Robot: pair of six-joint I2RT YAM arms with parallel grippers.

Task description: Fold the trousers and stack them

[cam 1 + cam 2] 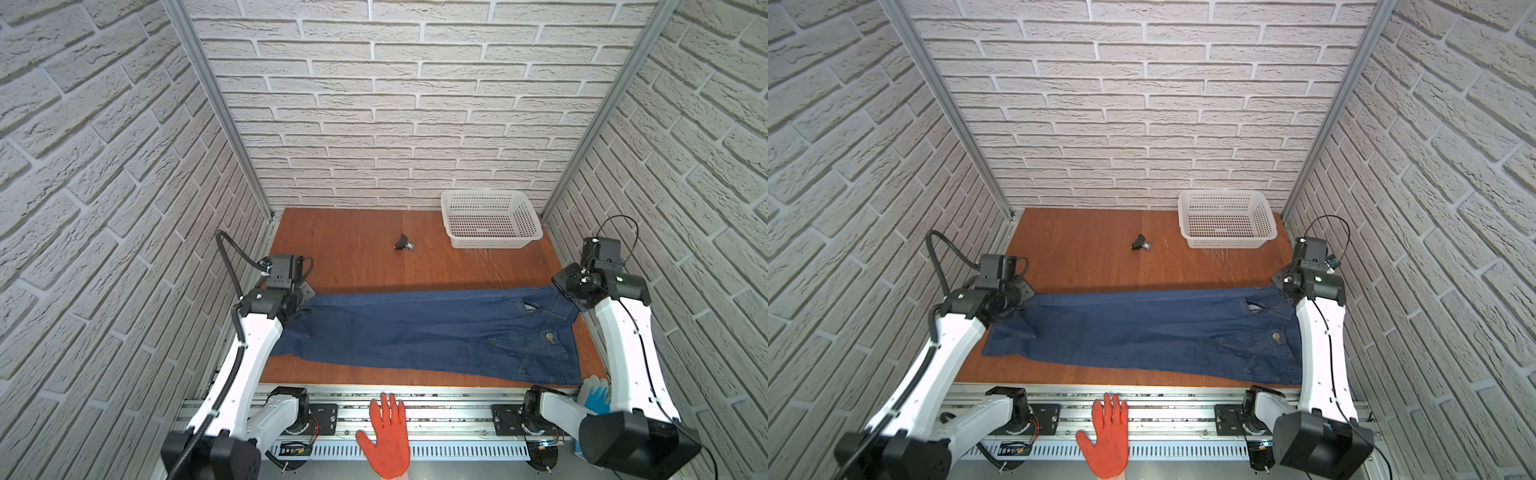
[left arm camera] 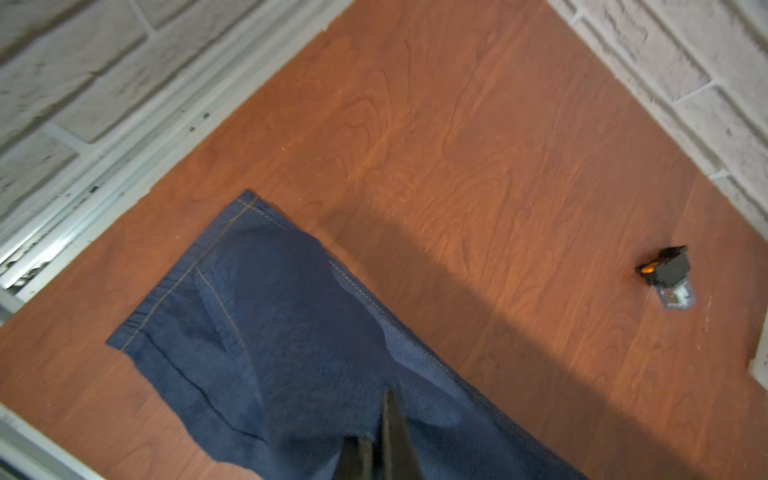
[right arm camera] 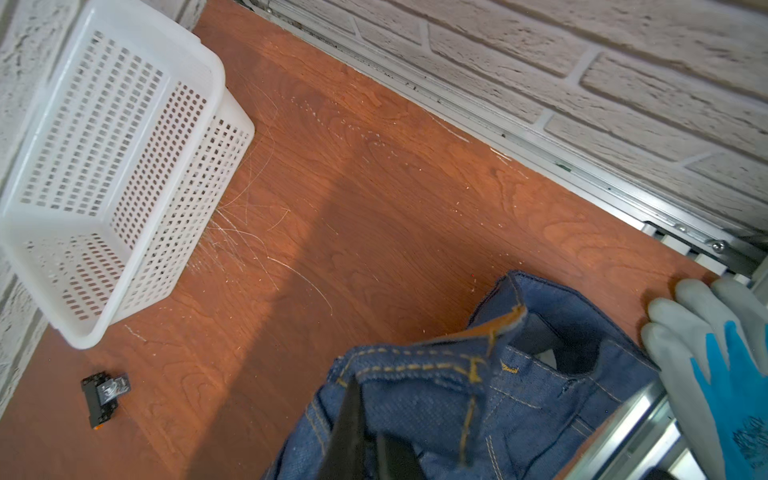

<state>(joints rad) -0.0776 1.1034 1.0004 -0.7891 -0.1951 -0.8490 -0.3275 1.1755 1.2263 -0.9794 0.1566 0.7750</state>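
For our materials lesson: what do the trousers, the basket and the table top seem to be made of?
The trousers look like dark blue denim, probably cotton: matt woven grain, orange-brown stitching. The basket looks like white moulded plastic, with a grid of holes. The table top is reddish-brown wood or wood-look laminate: smooth, grain pattern, fine scratches.

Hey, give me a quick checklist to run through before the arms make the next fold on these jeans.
1. Grip of left gripper on the leg end of the jeans: shut, ok.
2. Grip of right gripper on the waistband: shut, ok.
3. Cloth stretched lengthwise across the table: ok.
4. The black part lies apart from the cloth, farther back: ok.
5. The blue glove rests at the table corner beside the waistband: not ok.
6. The orange glove is on the front rail, off the table: ok.
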